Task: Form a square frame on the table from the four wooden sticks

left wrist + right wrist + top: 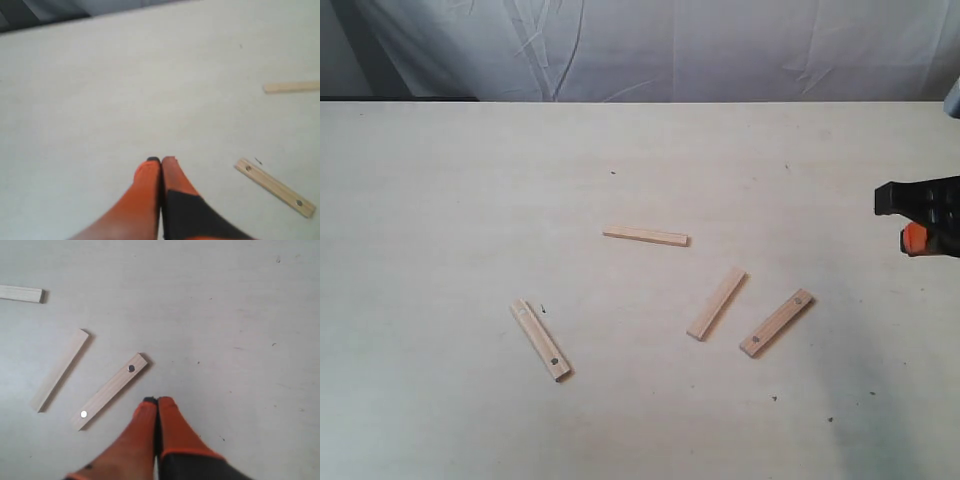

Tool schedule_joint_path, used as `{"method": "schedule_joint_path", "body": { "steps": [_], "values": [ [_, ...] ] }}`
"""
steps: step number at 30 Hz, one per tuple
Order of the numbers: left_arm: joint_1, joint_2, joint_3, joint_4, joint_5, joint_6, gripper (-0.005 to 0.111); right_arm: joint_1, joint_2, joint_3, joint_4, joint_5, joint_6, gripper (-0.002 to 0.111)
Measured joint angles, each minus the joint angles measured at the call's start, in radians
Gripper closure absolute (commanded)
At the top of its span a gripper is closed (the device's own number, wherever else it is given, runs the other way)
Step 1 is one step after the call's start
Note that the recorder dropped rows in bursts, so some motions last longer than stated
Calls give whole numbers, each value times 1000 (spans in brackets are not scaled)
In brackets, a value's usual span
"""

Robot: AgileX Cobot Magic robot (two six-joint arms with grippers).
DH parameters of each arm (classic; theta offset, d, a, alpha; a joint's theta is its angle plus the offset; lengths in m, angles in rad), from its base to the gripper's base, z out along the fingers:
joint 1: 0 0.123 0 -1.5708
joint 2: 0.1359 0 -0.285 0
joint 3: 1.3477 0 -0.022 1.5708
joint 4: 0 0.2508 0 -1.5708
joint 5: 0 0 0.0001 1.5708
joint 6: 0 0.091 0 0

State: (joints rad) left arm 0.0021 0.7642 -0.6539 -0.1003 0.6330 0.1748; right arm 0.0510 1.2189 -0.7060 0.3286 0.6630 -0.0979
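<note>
Four pale wooden sticks lie apart on the cream table, forming no square. One with holes lies at the left, seen also as a holed stick. A plain stick lies at the middle, a second plain stick right of centre, and another holed stick beside it. My right gripper is shut and empty, hovering close to the holed stick; its black and orange body shows at the right edge. My left gripper is shut and empty, off to the side of the left stick.
A white cloth backdrop hangs behind the table's far edge. A few tiny dark specks dot the tabletop. The left arm is outside the exterior view.
</note>
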Motion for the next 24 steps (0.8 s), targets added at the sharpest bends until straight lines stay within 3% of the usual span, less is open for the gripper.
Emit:
{"method": "schedule_joint_path", "body": {
  "steps": [5, 8, 11, 16, 20, 24],
  "values": [
    [0, 300, -74, -221, 30, 214, 107, 0, 0, 0, 15, -1, 0, 109],
    [-41, 454, -114, -343, 23, 330, 107, 0, 0, 0, 34, 1, 0, 109],
    [-133, 575, -169, -393, 7, 361, 107, 0, 0, 0, 43, 1, 0, 109],
    [-346, 756, -289, -389, -39, 296, 107, 0, 0, 0, 47, 1, 0, 109],
    [-499, 907, -433, -270, -30, 145, 107, 0, 0, 0, 49, 1, 0, 109],
    [-605, 1042, -586, -123, 2, -26, 107, 0, 0, 0, 97, -28, 0, 109]
  ]
}}
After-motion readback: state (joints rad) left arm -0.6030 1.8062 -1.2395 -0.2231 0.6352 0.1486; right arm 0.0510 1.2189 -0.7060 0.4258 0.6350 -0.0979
